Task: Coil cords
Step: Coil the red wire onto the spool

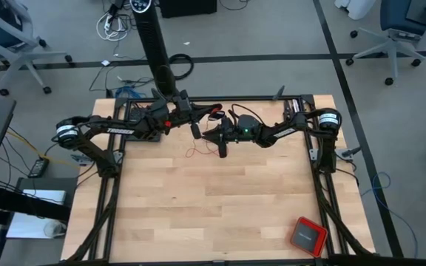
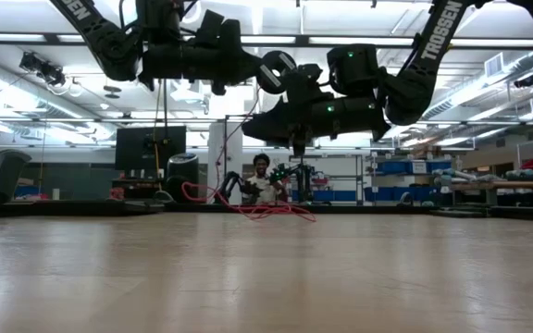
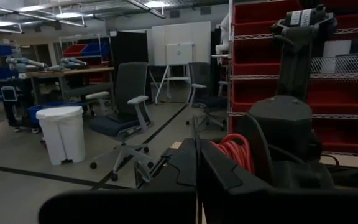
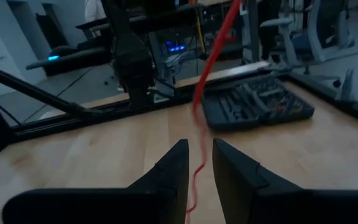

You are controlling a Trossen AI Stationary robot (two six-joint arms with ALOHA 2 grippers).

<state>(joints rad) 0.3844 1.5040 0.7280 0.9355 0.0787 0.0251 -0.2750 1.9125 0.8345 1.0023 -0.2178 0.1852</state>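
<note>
Red cord [image 4: 199, 134] between right gripper [image 4: 197, 163] fingers

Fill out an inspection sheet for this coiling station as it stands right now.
Surface: wooden table, mostly bare.
Job's things: thin red cord, partly wound into a coil near the left claw, loose loops trailing on the far part of the table.
Clutter: red square box at the near right corner; dark tool tray at the table's edge.
Grippers: left claw shut, raised above the far part of the table; right claw open, the cord running between its fingers.
Cables: dark and blue cables on the floor.
Surroundings: office chairs, red bins on shelving, a person in the background.
</note>
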